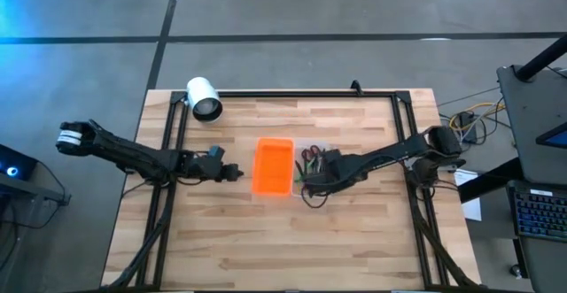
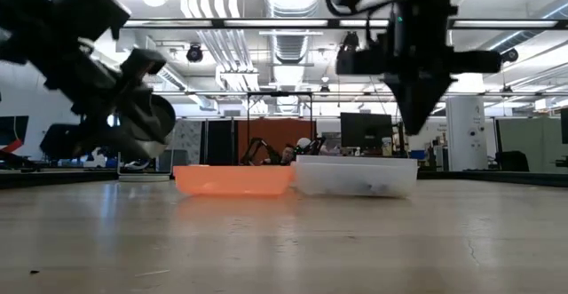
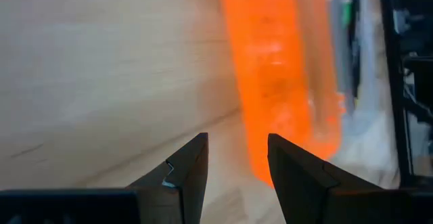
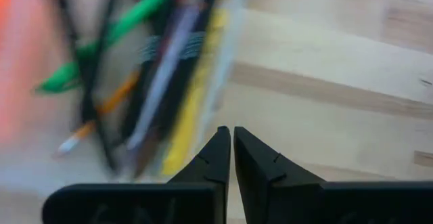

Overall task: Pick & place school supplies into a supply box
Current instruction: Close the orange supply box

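Note:
The supply box lies open at the table's middle: its orange lid (image 1: 273, 167) (image 2: 232, 180) (image 3: 270, 82) sits flat beside the clear tray (image 1: 312, 147) (image 2: 355, 177). Several pens and pencils (image 4: 155, 68), green, yellow, orange and dark, lie in the tray, with red-handled scissors (image 1: 310, 156) at its far end. My right gripper (image 1: 309, 189) (image 2: 417, 127) (image 4: 232, 143) is shut, pointing down, raised above the tray's near end and holding nothing. My left gripper (image 1: 234, 172) (image 3: 237, 160) is open, just left of the lid and apart from it.
A white cylinder (image 1: 204, 98) lies near the table's far left corner. A dark frame rail (image 1: 301, 93) runs along the far edge and down both sides. Bare wood (image 1: 283, 240) spreads across the near half of the table.

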Tool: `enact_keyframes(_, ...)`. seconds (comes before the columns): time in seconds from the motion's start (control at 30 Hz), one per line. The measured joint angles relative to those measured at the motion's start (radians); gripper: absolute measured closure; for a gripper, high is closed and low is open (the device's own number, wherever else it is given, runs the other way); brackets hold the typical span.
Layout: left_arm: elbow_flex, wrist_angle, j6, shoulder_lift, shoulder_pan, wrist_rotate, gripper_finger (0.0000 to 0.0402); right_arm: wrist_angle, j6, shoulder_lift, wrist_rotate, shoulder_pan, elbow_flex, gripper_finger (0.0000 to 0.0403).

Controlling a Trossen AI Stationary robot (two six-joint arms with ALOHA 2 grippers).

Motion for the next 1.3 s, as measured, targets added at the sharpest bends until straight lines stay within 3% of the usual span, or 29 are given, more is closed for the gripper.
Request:
enact_keyframes(0.23,-0.049,0.037,-0.038,0.048,0.009,-0.001,0.0266,0.178,0.084,-0.175,-0.008,-0.057,-0.246,0.0390)
enact_keyframes(0.43,-0.035,0.044,-0.043,0.162,0.050,0.010,0.0266,0.414,0.040,-0.243,-0.084,-0.136,-0.412,0.0390)
enact_keyframes(0.6,0.029,0.048,0.005,0.266,0.070,0.019,0.0266,0.494,0.014,-0.216,-0.097,-0.156,-0.435,0.0390)
enact_keyframes(0.97,0.177,0.045,0.115,0.502,0.114,0.049,0.0270,0.490,-0.031,-0.188,-0.102,-0.161,-0.456,0.0390)
enact_keyframes(1.3,0.219,0.027,0.129,0.557,0.124,0.065,0.0394,0.492,-0.063,-0.193,-0.104,-0.163,-0.472,0.0390)
